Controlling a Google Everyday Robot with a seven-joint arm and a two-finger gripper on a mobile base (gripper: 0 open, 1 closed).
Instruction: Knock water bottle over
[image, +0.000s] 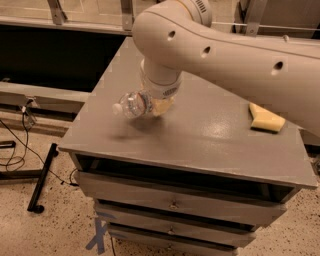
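Note:
The water bottle (133, 104) is clear with a white cap. It lies on its side with the cap pointing left, a little above the left part of the grey table top (200, 130). Its shadow falls on the table below it. My gripper (161, 105) is at the bottle's base end, under the big white arm (225, 50), and is opening to release the bottle. The yellowish fingers (165, 104) show only partly, and the wrist hides the rest.
A yellow sponge (266, 119) lies at the right side of the table top. The table has drawers (175, 202) below its front edge. Cables and a black stand foot (40, 185) lie on the speckled floor at left. A dark rail runs behind.

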